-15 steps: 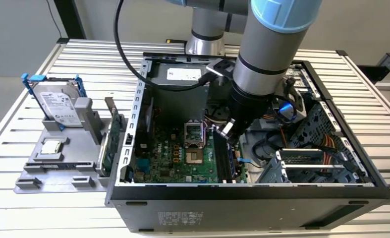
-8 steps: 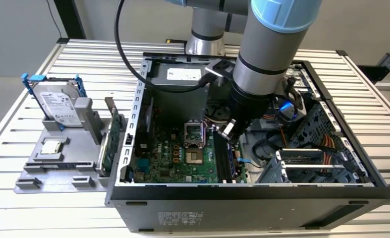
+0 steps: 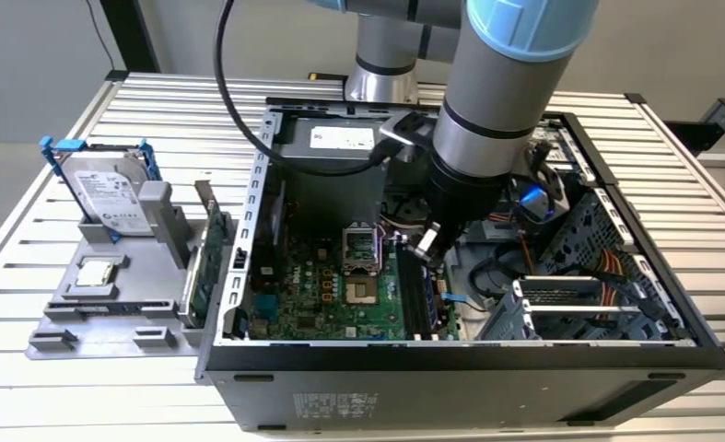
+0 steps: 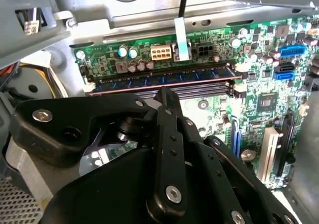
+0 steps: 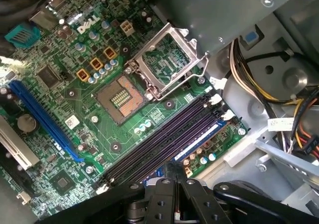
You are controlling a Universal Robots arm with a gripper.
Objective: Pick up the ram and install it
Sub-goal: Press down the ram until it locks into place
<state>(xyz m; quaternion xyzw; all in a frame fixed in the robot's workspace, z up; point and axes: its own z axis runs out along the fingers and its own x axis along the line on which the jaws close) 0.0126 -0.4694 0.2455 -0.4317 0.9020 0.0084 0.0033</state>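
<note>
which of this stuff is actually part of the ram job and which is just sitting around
Part of the job:
- the ram, sitting in a slot
- the memory slots beside it
- the gripper, shut, close to the ram

Just lying about:
- the hard drive
- the processor chip
- the expansion card
All three sit on the grey holder.

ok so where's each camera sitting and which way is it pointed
Exterior view: off the arm, above the table, looking down into the open computer case; shows the arm and gripper over the motherboard.
Second wrist view: on the arm, looking past the black gripper at the ram lying in a slot.
First wrist view: on the arm, looking down on the empty processor socket and memory slots; gripper at the edge.
Shared: both wrist views show the gripper, motherboard and memory slots.
</note>
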